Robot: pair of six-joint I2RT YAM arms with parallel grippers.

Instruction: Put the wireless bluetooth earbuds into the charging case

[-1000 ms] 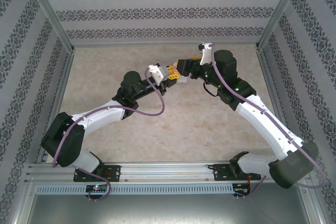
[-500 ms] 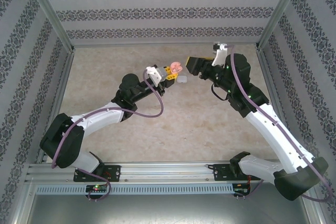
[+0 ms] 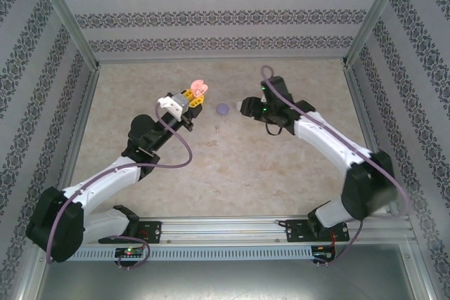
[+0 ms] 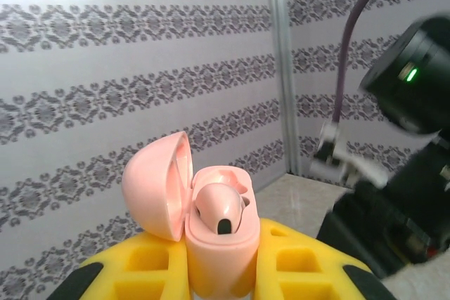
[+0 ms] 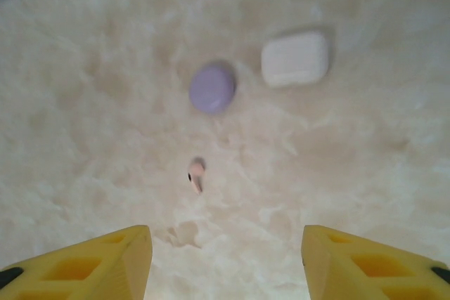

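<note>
Right tool (image 5: pixel 225 244), released, faces the loose pink earbud (image 5: pixel 196 175), stem toward it; left tool (image 4: pixel 221 268) clenches the open pink case (image 4: pixel 218 240).

The base of the pink case (image 4: pixel 216 233) is hidden between yellow fingers (image 4: pixel 151 266). The right arm (image 4: pixel 411 82) is seen blurred.

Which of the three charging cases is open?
The pink case, clamped in the left gripper: its lid is swung back with a pink earbud seated inside. The purple case and white case lie shut on the table.
</note>
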